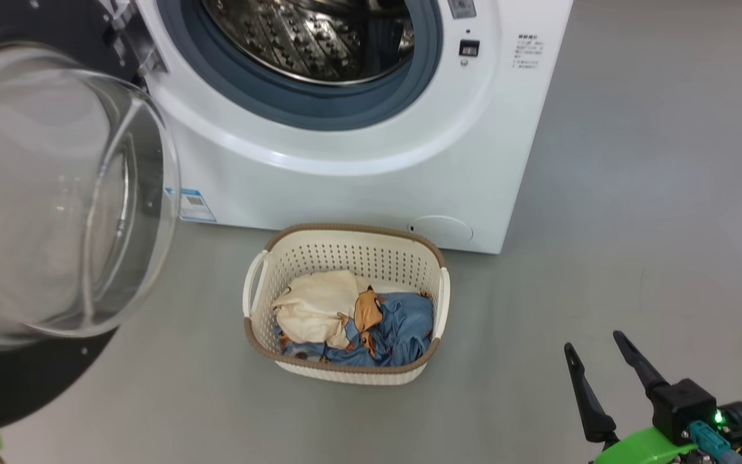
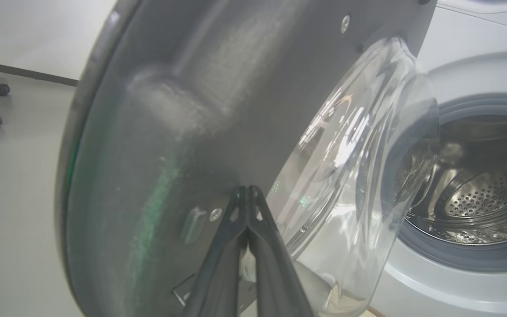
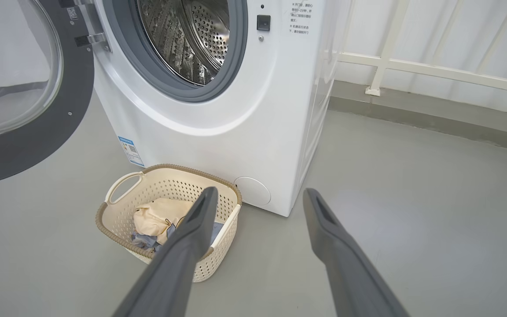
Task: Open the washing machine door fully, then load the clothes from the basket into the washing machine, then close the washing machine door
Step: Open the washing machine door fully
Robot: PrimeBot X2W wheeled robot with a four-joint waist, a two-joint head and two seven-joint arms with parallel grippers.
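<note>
Grey floor [image 1: 635, 193] carries the washing machine [image 1: 358, 187] and, just in front of it, the basket [image 1: 345, 230]. Step one appears complete or nearly so: the washing machine door [image 1: 62, 193] stands swung wide, and the steel drum [image 1: 319, 38] is exposed. Whether the door is at its full travel cannot be confirmed. The left gripper [image 2: 247, 189] has its fingers pressed together, holding nothing, with the tips at the inner face of the door directly ahead of them; contact cannot be confirmed. The right gripper [image 1: 593, 343] is spread wide and empty. The basket lies ahead of it and to its left, well apart, with the machine beyond. The clothes [image 1: 345, 319], cream and printed blue, both lie in the basket, so loading has not begun. Remaining steps: transfer both garments to the drum, then close the door.
</note>
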